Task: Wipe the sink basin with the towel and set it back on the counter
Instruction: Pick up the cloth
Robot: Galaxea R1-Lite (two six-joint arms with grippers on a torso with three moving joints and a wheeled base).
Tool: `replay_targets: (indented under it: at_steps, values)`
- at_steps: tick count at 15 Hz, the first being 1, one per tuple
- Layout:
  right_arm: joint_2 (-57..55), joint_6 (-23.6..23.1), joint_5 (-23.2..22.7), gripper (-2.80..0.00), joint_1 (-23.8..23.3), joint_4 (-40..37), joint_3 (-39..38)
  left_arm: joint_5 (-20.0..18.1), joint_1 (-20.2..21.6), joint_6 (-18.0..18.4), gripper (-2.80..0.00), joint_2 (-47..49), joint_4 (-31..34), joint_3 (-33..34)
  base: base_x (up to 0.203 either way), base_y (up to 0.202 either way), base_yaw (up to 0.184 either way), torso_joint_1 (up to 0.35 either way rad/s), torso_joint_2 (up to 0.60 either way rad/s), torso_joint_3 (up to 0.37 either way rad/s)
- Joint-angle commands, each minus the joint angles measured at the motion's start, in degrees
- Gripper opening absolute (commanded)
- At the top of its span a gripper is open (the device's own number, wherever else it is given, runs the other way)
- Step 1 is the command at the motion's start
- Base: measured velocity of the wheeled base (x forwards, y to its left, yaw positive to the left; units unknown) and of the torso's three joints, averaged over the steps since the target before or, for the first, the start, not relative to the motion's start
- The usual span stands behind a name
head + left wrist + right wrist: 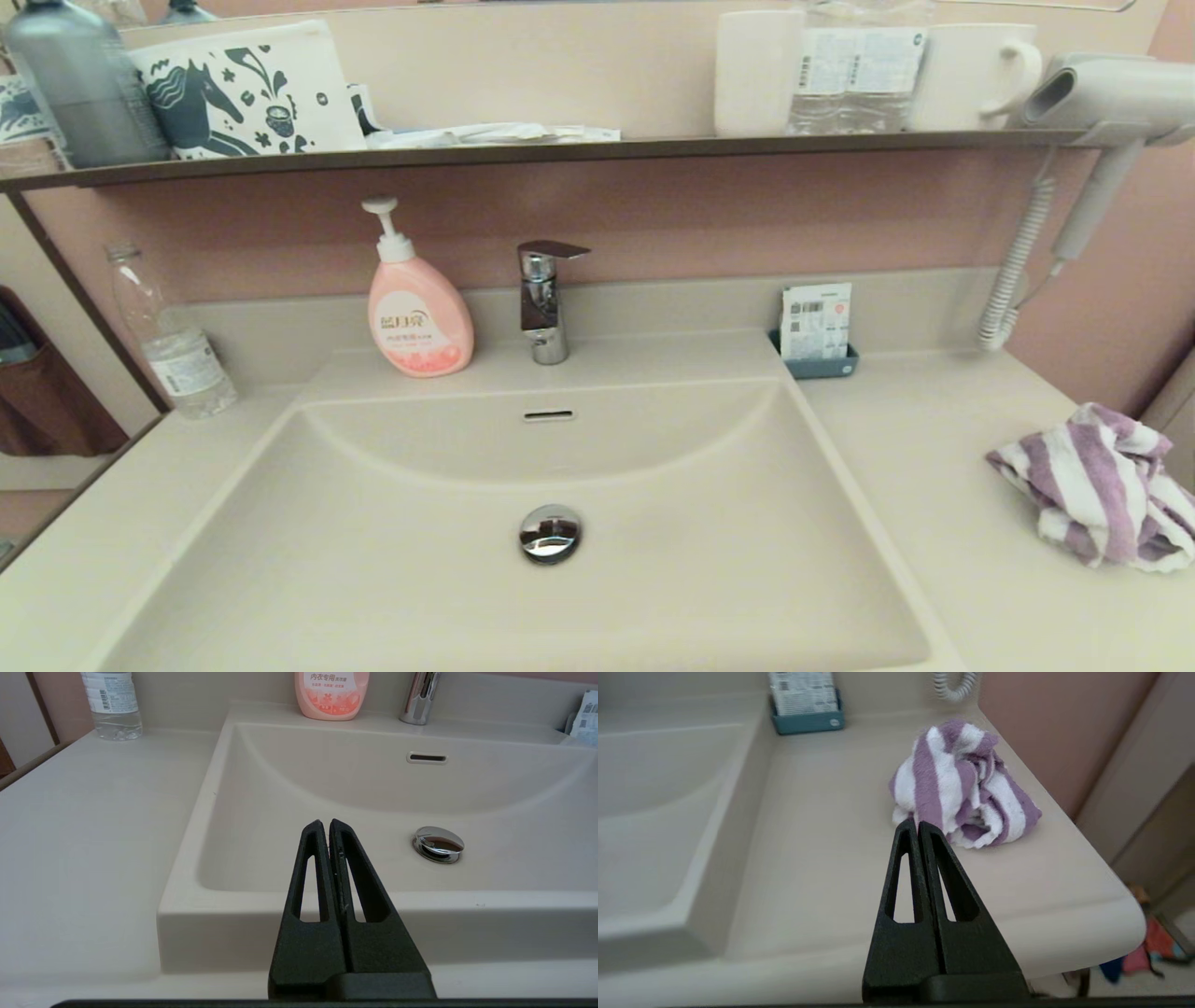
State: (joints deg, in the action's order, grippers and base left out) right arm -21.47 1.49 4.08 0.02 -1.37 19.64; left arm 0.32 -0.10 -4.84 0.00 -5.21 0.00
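A crumpled purple-and-white striped towel [1102,485] [962,784] lies on the cream counter [934,448] [831,826] right of the sink basin [420,579] [355,788]. The basin has a chrome drain plug [550,533] [438,844] and an overflow slot [549,414] [426,758]. Neither arm shows in the head view. My right gripper [918,823] is shut and empty, held before the counter's front edge, short of the towel. My left gripper [325,822] is shut and empty, parked before the basin's front rim.
A pink soap pump bottle [417,308], a chrome faucet [545,299] and a small blue tray of sachets [817,336] stand behind the basin. A clear water bottle [173,345] is at the back left. A hair dryer [1102,121] hangs at the right end of a loaded dark shelf [560,149].
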Motion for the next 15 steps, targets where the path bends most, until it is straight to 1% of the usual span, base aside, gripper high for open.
replay_targets:
  at_steps: [1, 4, 5, 7, 9, 10, 11, 13, 14, 15]
  values:
    - [-13.38, 1.04, 0.9, -2.8, -0.04, 0.01, 4.91, 0.03, 0.01, -0.03, -2.8, 0.09, -0.07, 0.0, 0.0, 0.0, 0.0, 0.0, 0.0, 0.0]
    - [-30.8, 4.22, 2.65, -2.8, -1.72, -1.93, 18.76, 0.03, 0.01, 0.01, -2.8, 0.09, -0.07, 0.0, 0.0, 0.0, 0.0, 0.0, 0.0, 0.0]
    - [-36.78, 4.89, 3.13, -2.8, -2.73, -4.47, 23.67, 0.03, 0.01, -0.08, -2.8, 0.09, -0.07, 0.0, 0.0, 0.0, 0.0, 0.0, 0.0, 0.0]
    - [-48.46, 6.8, 5.12, -2.8, -5.34, -13.7, 34.22, 0.03, 0.01, 0.0, -2.8, 0.09, -0.07, 0.0, 0.0, 0.0, 0.0, 0.0, 0.0, 0.0]
    - [-57.69, 9.29, 7.11, -2.8, -8.54, -27.33, 45.99, 0.03, 0.01, -0.08, -2.8, 0.09, -0.07, 0.0, 0.0, 0.0, 0.0, 0.0, 0.0, 0.0]
    - [-60.44, 10.14, 7.77, -2.8, -9.81, -32.89, 49.3, 0.03, 0.01, -0.05, -2.8, 0.09, -0.07, 0.0, 0.0, 0.0, 0.0, 0.0, 0.0, 0.0]
    - [-62.05, 10.6, 8.09, -2.8, -10.42, -35.51, 50.29, 0.03, 0.01, -0.01, -2.8, 0.09, -0.07, 0.0, 0.0, 0.0, 0.0, 0.0, 0.0, 0.0]
    - [-65.23, 10.36, 8.31, -2.8, -10.77, -37.51, 50.54, 0.03, 0.01, -0.08, -2.8, 0.09, -0.07, 0.0, 0.0, 0.0, 0.0, 0.0, 0.0, 0.0]
    - [-66.53, 8.6, 8.49, 0.0, -11.59, -37.15, 50.6, 0.03, 0.01, -0.08, -2.8, 0.09, -0.07, 0.0, 0.0, 0.0, 0.0, 0.0, 0.0, 0.0]
    - [-67.25, 7.9, 7.71, 0.0, -12.08, -34.63, 50.98, 0.03, 0.01, -0.08, -2.8, 0.09, -0.07, 0.0, 0.0, 0.0, 0.0, 0.0, 0.0, 0.0]
